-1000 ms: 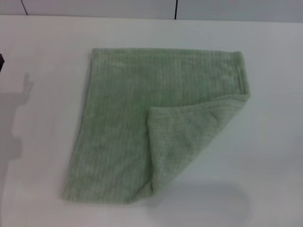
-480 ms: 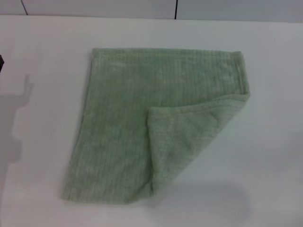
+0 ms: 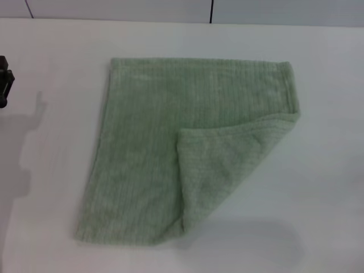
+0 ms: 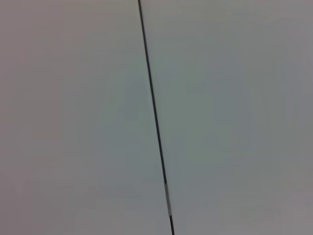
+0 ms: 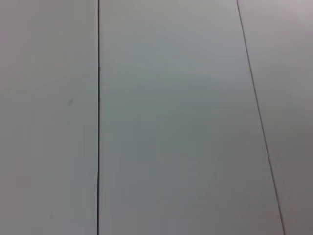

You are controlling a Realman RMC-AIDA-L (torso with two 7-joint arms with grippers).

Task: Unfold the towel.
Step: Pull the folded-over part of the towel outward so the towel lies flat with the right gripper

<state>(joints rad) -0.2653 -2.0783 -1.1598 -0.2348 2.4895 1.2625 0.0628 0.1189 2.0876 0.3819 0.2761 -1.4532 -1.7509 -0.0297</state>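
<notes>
The pale sage-green towel (image 3: 148, 142) lies on the white table (image 3: 330, 170) in the head view. Its near right corner is folded over onto the cloth, making a triangular flap (image 3: 222, 165) whose hemmed edge runs from the right side toward the middle. A dark part of my left gripper (image 3: 4, 82) shows at the far left edge, well apart from the towel; I cannot tell how its fingers stand. My right gripper is not in view. Neither wrist view shows the towel.
The wall behind the table has dark seams (image 3: 211, 11). The wrist views show only plain pale panels with thin dark seams (image 4: 154, 117) (image 5: 98, 117). Shadows of the arms lie on the table at the left and near the front.
My left gripper has come a little further into view at the left edge, and its shadow on the table has shifted. The towel has not moved.
</notes>
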